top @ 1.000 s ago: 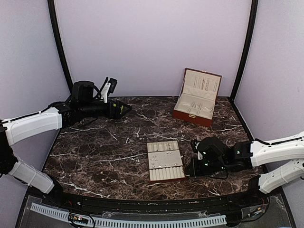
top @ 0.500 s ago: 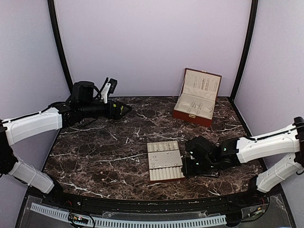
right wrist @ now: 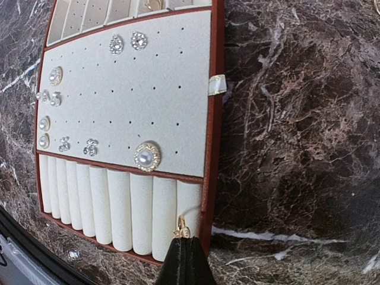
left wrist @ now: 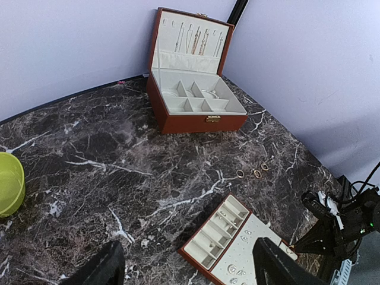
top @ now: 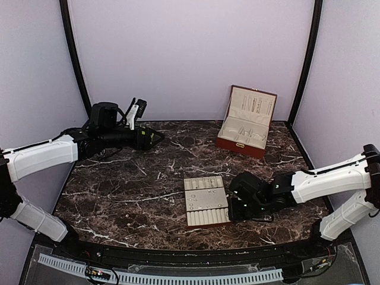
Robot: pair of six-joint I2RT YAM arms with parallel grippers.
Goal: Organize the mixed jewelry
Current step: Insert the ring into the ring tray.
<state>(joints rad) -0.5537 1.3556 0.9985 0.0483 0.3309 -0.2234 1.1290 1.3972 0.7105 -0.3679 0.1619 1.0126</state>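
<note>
**Right fingers closed on a ring at the tray's corner: slip risk noted**

The right fingers (right wrist: pixel 185 264) are together, their tips pinching a small gold ring (right wrist: pixel 181 228). The left fingers (left wrist: pixel 107 267) stand apart, holding nothing, high over the far left of the worktop (top: pixel 130 190).

Risk: the hold is at the very tips and takes only an edge of the ring. A tilt or an early release would likely drop it onto the brown rim of the tray (right wrist: pixel 212 119) or off onto the worktop. A low pass could also disturb the studs (right wrist: pixel 146 156) seated on the pad.

Position: the ring hangs just above the ring rolls (right wrist: pixel 113 202), at the end roll beside the rim. Three loose rings (left wrist: pixel 257 173) lie on the worktop between the tray and the open jewelry box (left wrist: pixel 196 101), well apart from both sets of fingers.
</note>
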